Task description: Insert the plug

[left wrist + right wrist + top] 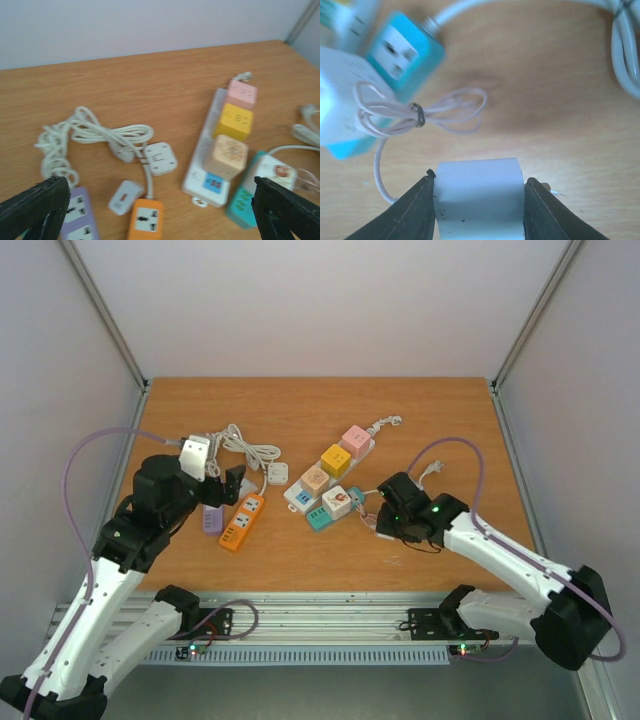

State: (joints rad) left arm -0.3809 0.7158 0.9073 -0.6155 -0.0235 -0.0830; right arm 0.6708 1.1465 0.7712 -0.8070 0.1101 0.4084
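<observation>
We see in the right wrist view that our right gripper (480, 178) clamps the plug (477, 200); the left wrist view shows our left gripper (160, 192) spread wide, empty.

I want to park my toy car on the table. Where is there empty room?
The far side of the table, behind the cord and the pink cube, is bare. A narrow gap lies between the orange strip and the white strip. The middle right is crowded: the right claw holds the plug by the teal strip.
</observation>
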